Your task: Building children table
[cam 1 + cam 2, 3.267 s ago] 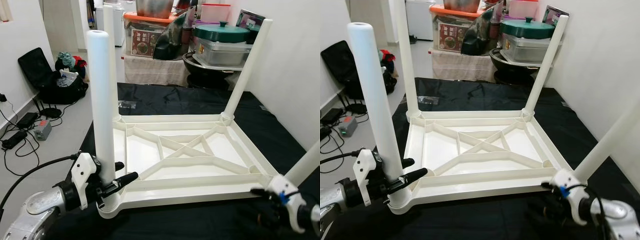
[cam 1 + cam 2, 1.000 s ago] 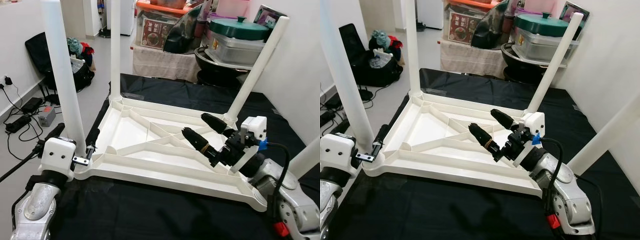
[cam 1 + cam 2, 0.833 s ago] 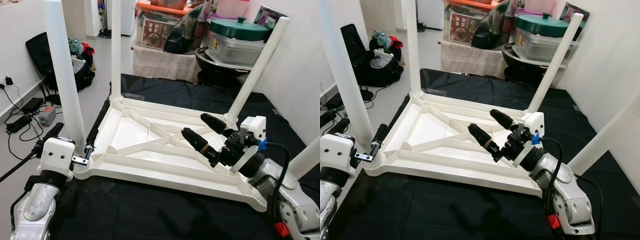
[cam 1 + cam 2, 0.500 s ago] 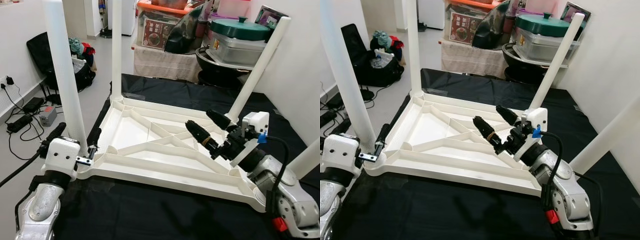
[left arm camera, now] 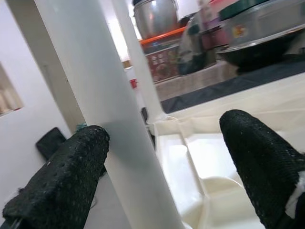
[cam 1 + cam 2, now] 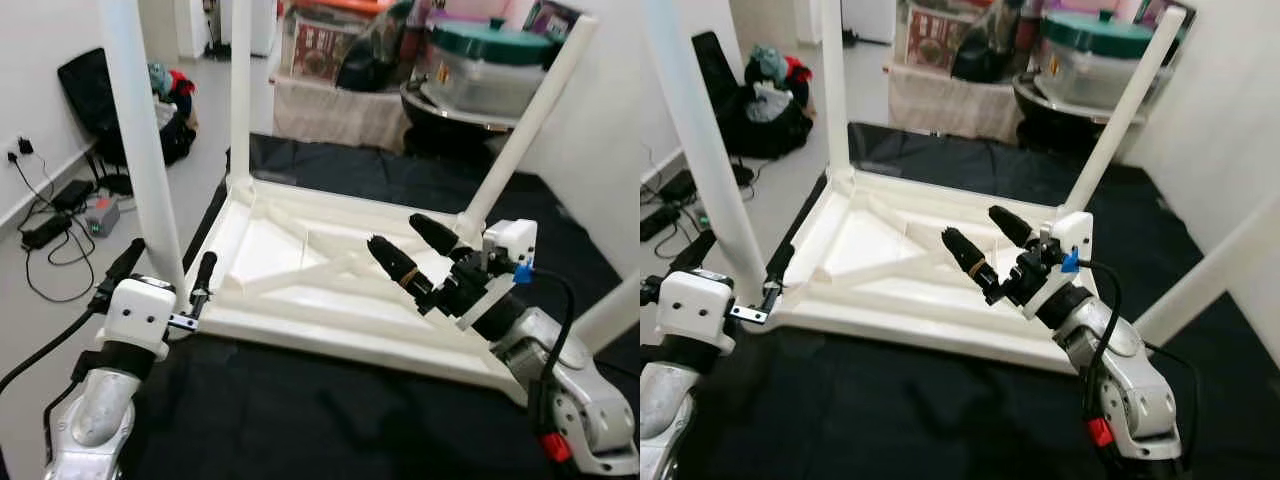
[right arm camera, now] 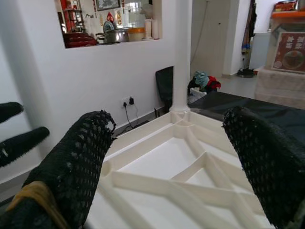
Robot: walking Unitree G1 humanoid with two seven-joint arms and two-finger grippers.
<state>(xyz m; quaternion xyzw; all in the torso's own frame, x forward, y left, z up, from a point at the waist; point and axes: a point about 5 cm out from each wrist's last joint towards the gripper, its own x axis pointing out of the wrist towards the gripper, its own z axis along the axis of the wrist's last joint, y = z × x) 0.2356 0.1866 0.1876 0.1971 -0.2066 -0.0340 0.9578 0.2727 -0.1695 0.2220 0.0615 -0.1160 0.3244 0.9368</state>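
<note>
Left eye view shows the upside-down white plastic children's table lying on a black cloth spread over a work table, its ribbed underside up and four white round legs rising from the corners. The left gripper sits at the near-left corner, its two black fingers spread on either side of the near-left white leg; in the left wrist view the leg stands between the fingers, and I cannot tell whether they touch it. The right gripper hovers over the right half of the tabletop's underside, fingers parted and grasping nothing, just beside the far-right leg. Beyond the cloth stand a green-lidded pot and boxes; a black bag and cables lie by the left wall.
</note>
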